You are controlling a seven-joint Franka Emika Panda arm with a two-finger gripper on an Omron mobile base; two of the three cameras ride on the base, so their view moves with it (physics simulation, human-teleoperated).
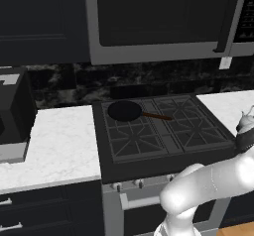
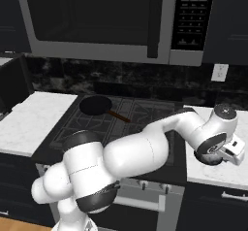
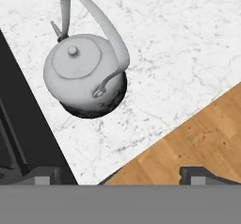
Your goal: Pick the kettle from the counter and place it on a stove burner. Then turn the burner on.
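The kettle [image 3: 84,72], small, round and silvery-white with an arched handle, stands upright on the white marble counter [image 3: 179,53] just right of the black cooktop. My gripper [image 3: 120,176] hovers above it, open, with nothing between its fingers; the kettle lies ahead of the tips and apart from them. In the right base view my gripper [image 2: 215,155] points down over the counter [image 2: 218,176] beside the stove and hides the kettle. The stove burners are square black grates; the front ones [image 1: 134,138] [image 1: 198,128] are bare.
A black frying pan [image 1: 125,110] [image 2: 95,105] with a brown handle sits on the back left burner. Knobs [image 1: 139,183] line the stove front. A microwave [image 2: 97,21] hangs above the stove. A dark appliance [image 1: 12,111] stands on the left counter. Wooden floor [image 3: 197,143] lies beyond the counter edge.
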